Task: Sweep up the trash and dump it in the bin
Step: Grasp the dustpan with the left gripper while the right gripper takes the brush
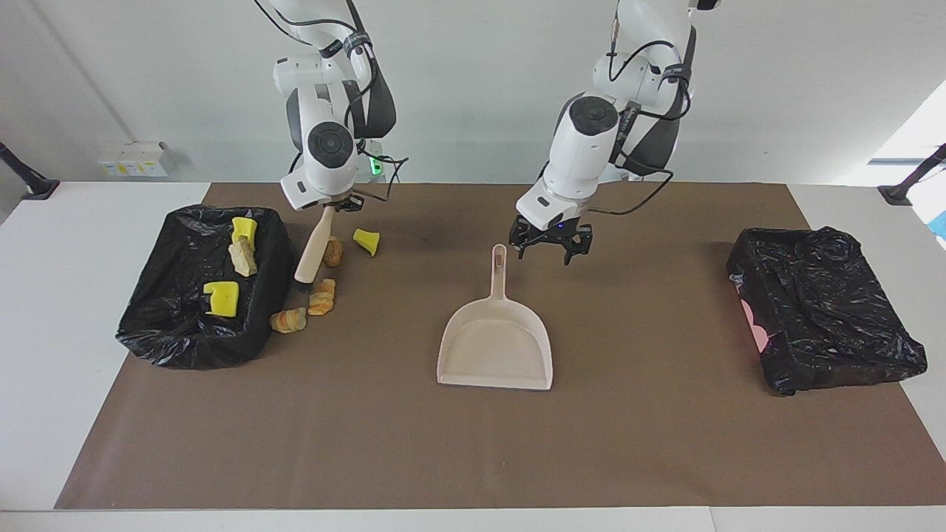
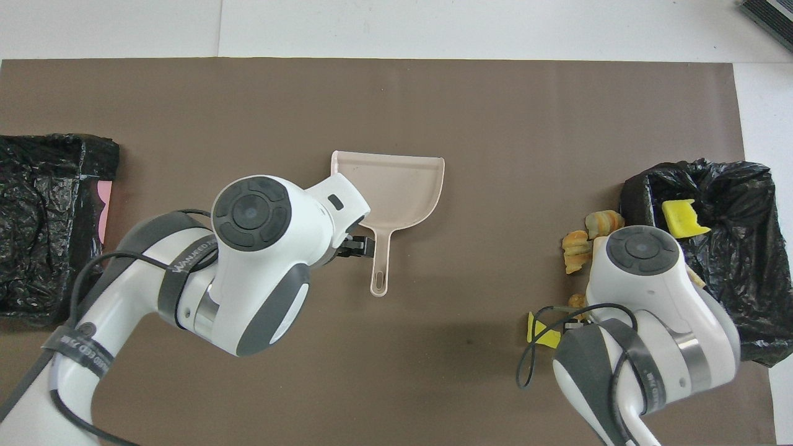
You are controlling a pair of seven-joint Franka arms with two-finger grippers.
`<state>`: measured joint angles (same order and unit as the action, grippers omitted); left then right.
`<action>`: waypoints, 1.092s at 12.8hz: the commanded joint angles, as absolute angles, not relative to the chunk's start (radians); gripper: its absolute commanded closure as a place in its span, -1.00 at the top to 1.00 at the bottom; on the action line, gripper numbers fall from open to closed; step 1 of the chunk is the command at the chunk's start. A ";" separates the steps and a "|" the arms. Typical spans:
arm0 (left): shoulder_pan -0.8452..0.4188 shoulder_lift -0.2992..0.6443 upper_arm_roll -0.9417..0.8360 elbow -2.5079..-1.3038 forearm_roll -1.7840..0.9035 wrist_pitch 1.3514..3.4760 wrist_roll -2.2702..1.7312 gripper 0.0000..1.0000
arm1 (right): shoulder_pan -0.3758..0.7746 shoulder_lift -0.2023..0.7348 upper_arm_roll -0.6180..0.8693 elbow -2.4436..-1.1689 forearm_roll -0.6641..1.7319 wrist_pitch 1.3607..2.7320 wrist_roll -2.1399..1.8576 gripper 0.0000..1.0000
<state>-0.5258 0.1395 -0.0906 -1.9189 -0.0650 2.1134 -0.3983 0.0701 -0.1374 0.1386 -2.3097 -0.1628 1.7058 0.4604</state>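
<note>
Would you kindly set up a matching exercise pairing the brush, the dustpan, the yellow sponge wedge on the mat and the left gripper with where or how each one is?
Things:
1. hand brush
2. dustpan
3. yellow sponge wedge
4. left gripper

States:
A. open, in the air beside the dustpan's handle
B. lying flat at the middle of the brown mat
C. held by the right gripper, bristles down among the scraps
D. loose on the mat, nearer to the robots than the croissant-like lumps

Pairs: 1-C, 2-B, 3-D, 4-A

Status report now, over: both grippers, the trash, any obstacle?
Right gripper shut on brush, beside loose trash. Left gripper open, over dustpan handle. Nothing in the way.
</note>
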 commanded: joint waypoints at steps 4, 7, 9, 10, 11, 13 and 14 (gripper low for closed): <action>-0.627 0.169 -0.074 -2.016 -0.084 2.316 -0.479 1.00 | -0.024 -0.005 0.152 -2.313 -0.308 1.926 0.367 -1.00; -0.641 0.195 -0.074 -2.022 -0.086 2.356 -0.469 1.00 | 0.007 0.014 0.156 -2.287 -0.292 1.913 0.304 -1.00; -0.643 0.196 -0.074 -2.022 -0.086 2.356 -0.468 1.00 | 0.058 0.018 0.156 -2.269 -0.215 1.902 0.258 -1.00; -0.643 0.195 -0.074 -2.025 -0.086 2.356 -0.465 1.00 | 0.064 0.034 0.156 -2.244 -0.183 1.876 0.214 -1.00; -0.643 0.196 -0.074 -2.026 -0.086 2.356 -0.463 1.00 | 0.066 0.061 0.156 -2.183 -0.135 1.826 0.143 -1.00; -0.644 0.198 -0.074 -2.028 -0.086 2.359 -0.468 0.85 | 0.057 0.097 0.156 -2.073 -0.095 1.718 0.057 -1.00; -0.646 0.199 -0.074 -2.028 -0.086 2.359 -0.466 0.65 | 0.055 0.094 0.155 -2.039 -0.095 1.685 0.049 -1.00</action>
<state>-0.6240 0.2038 -0.0889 -2.0068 -0.0692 2.3302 -0.4774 0.0739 0.0499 0.1520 -2.1459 -0.1261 1.7618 0.1162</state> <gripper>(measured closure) 0.066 0.744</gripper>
